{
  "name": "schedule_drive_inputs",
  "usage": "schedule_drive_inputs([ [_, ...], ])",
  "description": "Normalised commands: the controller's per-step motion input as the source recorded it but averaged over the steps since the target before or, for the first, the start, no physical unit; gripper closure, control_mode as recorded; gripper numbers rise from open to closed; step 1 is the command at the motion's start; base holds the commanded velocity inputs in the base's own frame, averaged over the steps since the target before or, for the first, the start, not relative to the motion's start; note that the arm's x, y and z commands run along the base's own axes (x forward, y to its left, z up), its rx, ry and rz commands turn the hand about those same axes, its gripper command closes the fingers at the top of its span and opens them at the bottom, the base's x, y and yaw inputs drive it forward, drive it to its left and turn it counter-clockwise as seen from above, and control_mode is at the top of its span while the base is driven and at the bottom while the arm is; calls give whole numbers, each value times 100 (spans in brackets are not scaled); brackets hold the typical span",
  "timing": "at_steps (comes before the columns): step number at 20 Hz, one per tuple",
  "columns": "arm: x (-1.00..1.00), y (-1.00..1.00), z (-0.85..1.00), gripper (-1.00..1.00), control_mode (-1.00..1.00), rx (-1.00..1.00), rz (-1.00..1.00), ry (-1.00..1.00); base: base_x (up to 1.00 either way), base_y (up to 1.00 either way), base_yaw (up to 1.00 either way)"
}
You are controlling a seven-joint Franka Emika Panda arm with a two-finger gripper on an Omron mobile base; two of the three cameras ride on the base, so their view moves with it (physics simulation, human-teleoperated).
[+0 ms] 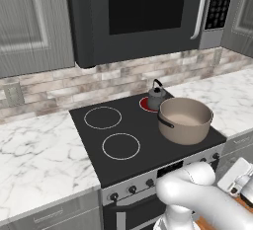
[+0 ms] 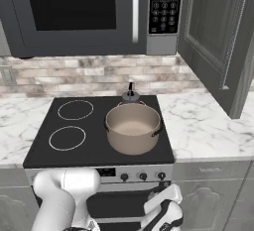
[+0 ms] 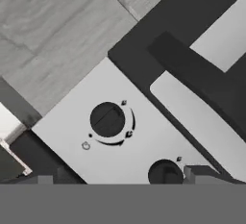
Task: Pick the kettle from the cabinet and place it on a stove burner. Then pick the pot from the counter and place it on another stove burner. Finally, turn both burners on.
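Item, burner knob (image 3: 107, 120): small rigid dark dial on the pale stove front panel below pot (image 2: 133, 127) and kettle (image 1: 157, 95), likely smooth and slippery; my tool (image 3: 120, 175), spread wide before it, should pinch its flanks to turn.

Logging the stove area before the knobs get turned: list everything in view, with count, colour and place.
Small dark grey metal kettle: one, on the back right burner, which glows red.
Wide tan-brown pot: one, front right burner, in front of the kettle.
White burner rings: two bare, left side of the black glass stovetop.
Dark round stove knobs: several, on the silver front panel.
Dark microwave: one, above the stove.
White marble counter: both sides of the stove.
Grey cabinet door: one, open, right.
Gripper: open, low before the knobs.
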Motion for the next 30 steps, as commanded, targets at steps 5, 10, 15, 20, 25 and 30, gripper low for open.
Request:
schedule_drive_inputs([
  [5,4,-23,0,-100,-100,29,0,0,0,0,0],
  [10,8,-15,0,-100,-100,28,1,1,0,0,0],
  [15,12,0,0,-100,-100,24,2,5,0,0,0],
  [20,8,0,0,-100,-100,18,3,7,0,0,0],
  [25,0,0,0,-100,-100,3,0,1,0,0,0],
  [30,0,12,0,-100,-100,0,0,0,0,0,0],
])
